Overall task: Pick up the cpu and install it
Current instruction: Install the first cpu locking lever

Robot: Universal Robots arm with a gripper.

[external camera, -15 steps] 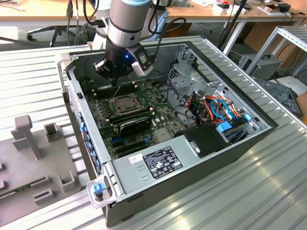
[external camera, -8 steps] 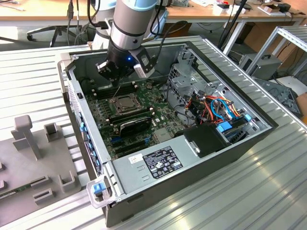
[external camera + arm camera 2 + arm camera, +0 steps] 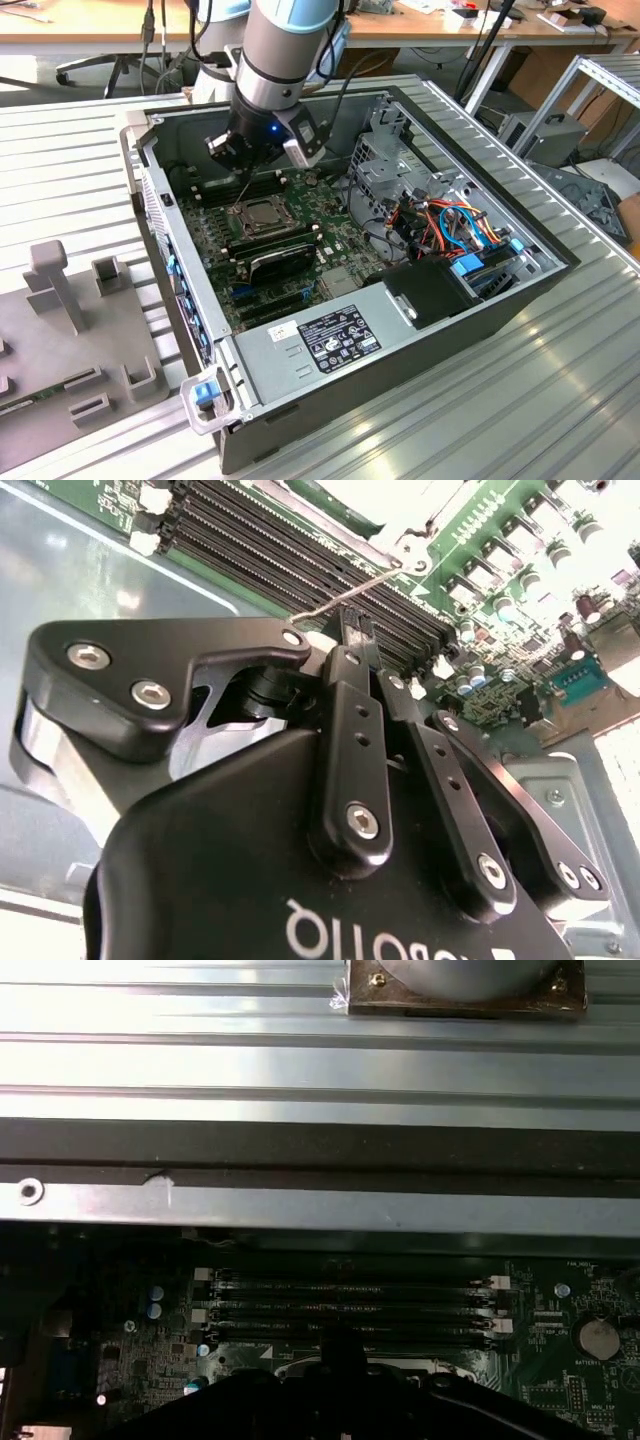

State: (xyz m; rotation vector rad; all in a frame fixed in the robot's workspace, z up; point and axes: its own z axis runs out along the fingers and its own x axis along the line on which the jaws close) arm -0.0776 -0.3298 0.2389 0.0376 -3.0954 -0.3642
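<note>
The cpu (image 3: 263, 212), a small square with a dull silver-beige top, lies in the metal-framed socket on the green motherboard (image 3: 345, 245) inside the open computer case (image 3: 450, 310). My gripper (image 3: 241, 195) reaches down just beside the socket, on the exterior view's left of the cpu. In the second wrist view the black fingertips (image 3: 352, 630) are closed together across the socket's thin wire lever (image 3: 320, 605), next to the black memory slots (image 3: 300, 555). The first wrist view has the gripper (image 3: 340, 1360) as a dark shape over the same slots (image 3: 350, 1305).
The case walls hem in the board. A drive cage with orange and blue cables (image 3: 450, 220) fills the exterior view's right. A black card (image 3: 280, 262) stands just in front of the socket. A grey fixture tray (image 3: 70, 300) lies on the ribbed table outside the case.
</note>
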